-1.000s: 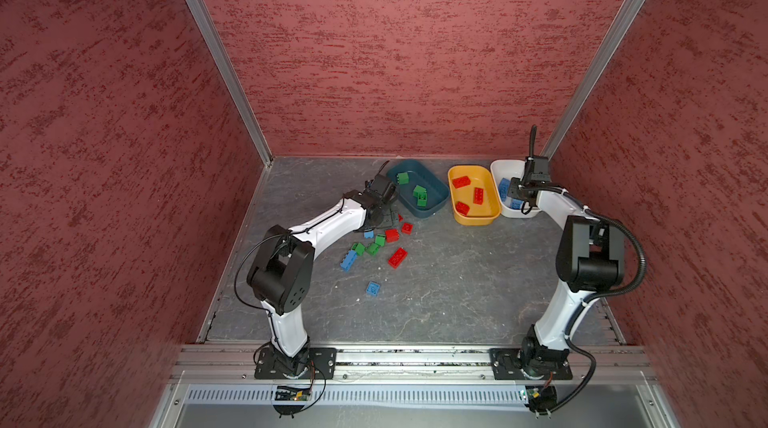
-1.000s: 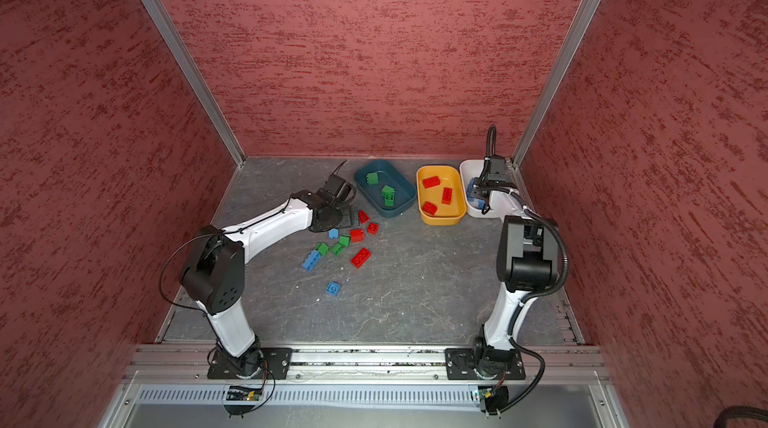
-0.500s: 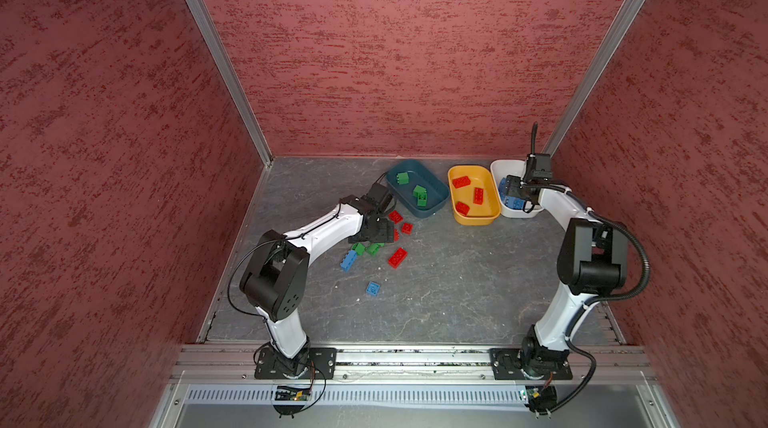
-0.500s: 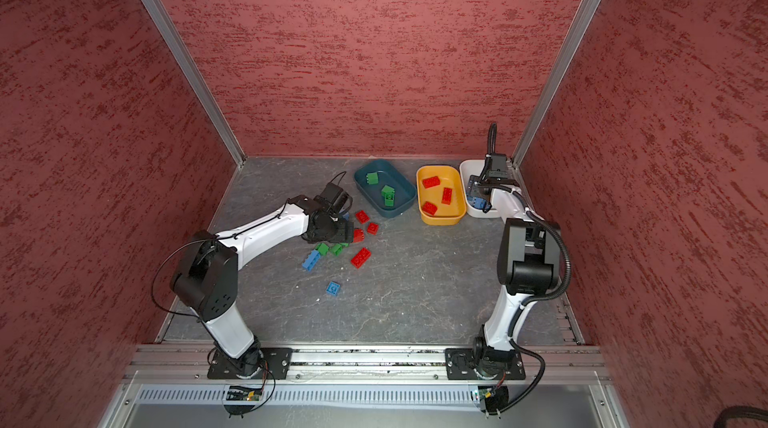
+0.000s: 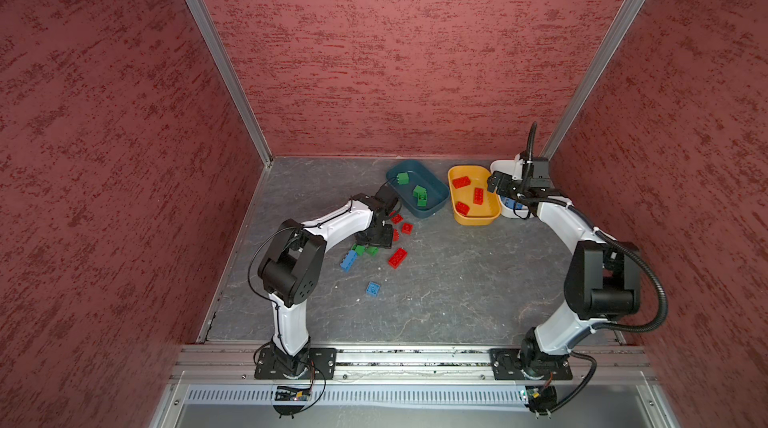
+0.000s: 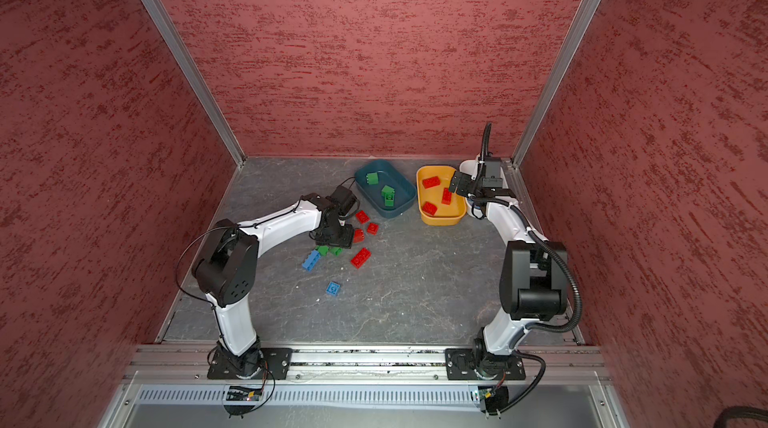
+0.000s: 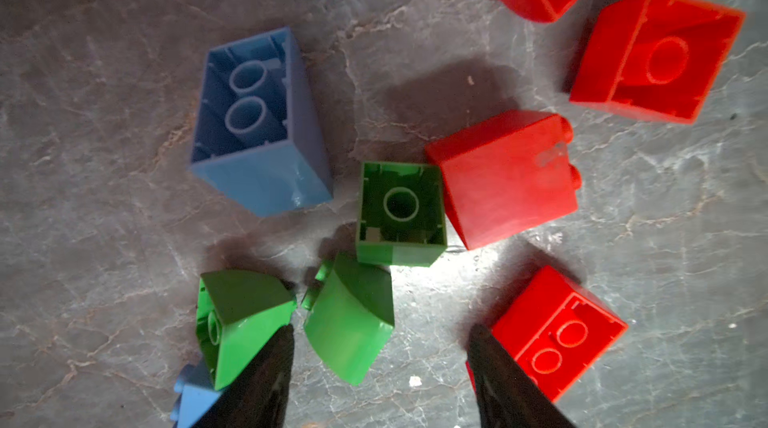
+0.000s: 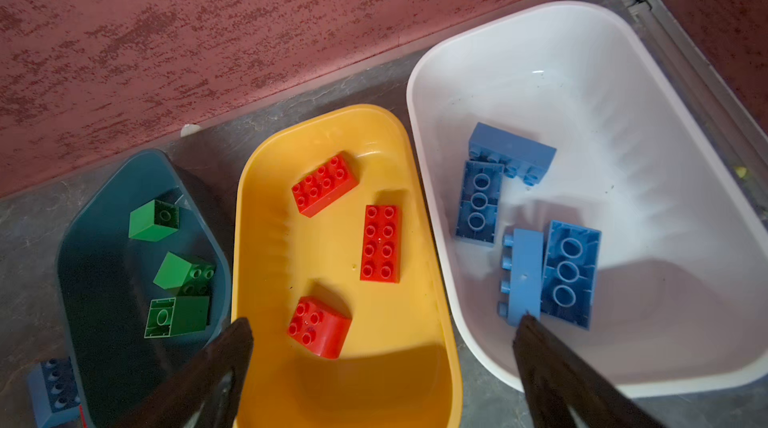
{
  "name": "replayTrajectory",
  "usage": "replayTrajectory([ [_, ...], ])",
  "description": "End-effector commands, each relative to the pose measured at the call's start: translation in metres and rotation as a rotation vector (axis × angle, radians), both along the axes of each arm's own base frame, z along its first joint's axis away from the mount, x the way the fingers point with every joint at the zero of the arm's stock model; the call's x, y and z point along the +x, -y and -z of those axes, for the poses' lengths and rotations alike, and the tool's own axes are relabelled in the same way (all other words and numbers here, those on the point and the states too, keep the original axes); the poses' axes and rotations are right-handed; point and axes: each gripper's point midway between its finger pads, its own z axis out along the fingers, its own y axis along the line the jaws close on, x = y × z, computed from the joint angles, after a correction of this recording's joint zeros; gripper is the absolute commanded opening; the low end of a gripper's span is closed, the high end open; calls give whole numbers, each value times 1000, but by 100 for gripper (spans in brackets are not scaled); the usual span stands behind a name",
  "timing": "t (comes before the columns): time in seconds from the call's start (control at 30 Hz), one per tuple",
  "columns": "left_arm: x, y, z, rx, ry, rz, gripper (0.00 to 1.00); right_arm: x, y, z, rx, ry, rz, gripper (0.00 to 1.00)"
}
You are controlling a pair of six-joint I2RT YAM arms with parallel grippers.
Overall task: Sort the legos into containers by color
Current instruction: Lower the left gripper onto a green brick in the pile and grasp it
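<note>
Left gripper (image 7: 380, 334) down by the floor (image 7: 83, 114), jaws apart — a green brick (image 7: 349, 322) between them, right gripper (image 8: 382, 363) above the yellow tub (image 8: 415, 322), jaws wide apart

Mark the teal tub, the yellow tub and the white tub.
Teal tub (image 8: 99, 313): right wrist view, bare floor.
Yellow tub (image 8: 357, 388): right wrist view, bare floor.
White tub (image 8: 648, 164): right wrist view, bare inner wall.

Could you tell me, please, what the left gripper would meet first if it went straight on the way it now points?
Probably the curved green brick, which lies between the open jaws of the left gripper, with the grey table right beneath it. Depth is unclear from the wrist view.
</note>
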Motion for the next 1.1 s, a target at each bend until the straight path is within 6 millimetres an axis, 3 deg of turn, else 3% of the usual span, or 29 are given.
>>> replayTrajectory([
  [0.0,5,-3,6,46,-5,76,66,4,-3,-17,23,62,-4,99],
  [0.37,-19,-7,42,13,-192,165,54,1,3,-11,-4,45,18,99],
  [0.6,-31,-11,42,15,-225,175,51,1,2,-8,6,43,20,99],
  [0.67,-34,-12,39,23,-228,180,59,1,2,-9,6,45,21,99],
  [0.77,-43,-11,35,-1,-238,184,62,0,1,-8,5,44,18,99],
  [1.07,-58,-16,44,38,-271,174,47,2,-2,-6,12,46,11,99],
])
